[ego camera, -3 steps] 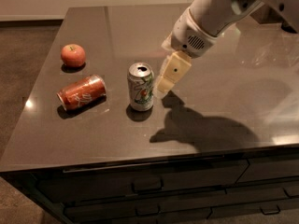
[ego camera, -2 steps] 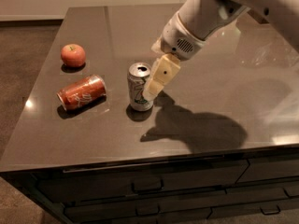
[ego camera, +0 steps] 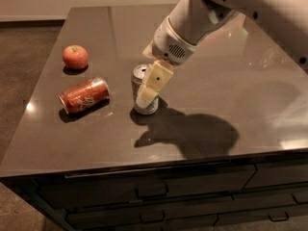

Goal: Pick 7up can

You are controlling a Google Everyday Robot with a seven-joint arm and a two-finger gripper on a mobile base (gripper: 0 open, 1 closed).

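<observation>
The 7up can (ego camera: 140, 83), silver-white with green markings and a silver top, stands upright near the middle of the dark table (ego camera: 216, 81). My gripper (ego camera: 146, 96) reaches down from the upper right and is at the can. One cream finger (ego camera: 153, 84) lies across the can's near right side. The other finger is hidden behind the can and the hand. The gripper looks open around the can, and the can stands on the table.
A red-orange soda can (ego camera: 84, 95) lies on its side left of the 7up can. A red apple (ego camera: 75, 57) sits further back left. The table's front edge with drawers (ego camera: 154, 191) is below. The arm's shadow falls to the right of the can.
The gripper has moved left and down from beside the can until its finger overlaps the can's front. The can, red-orange can and apple have not moved.
</observation>
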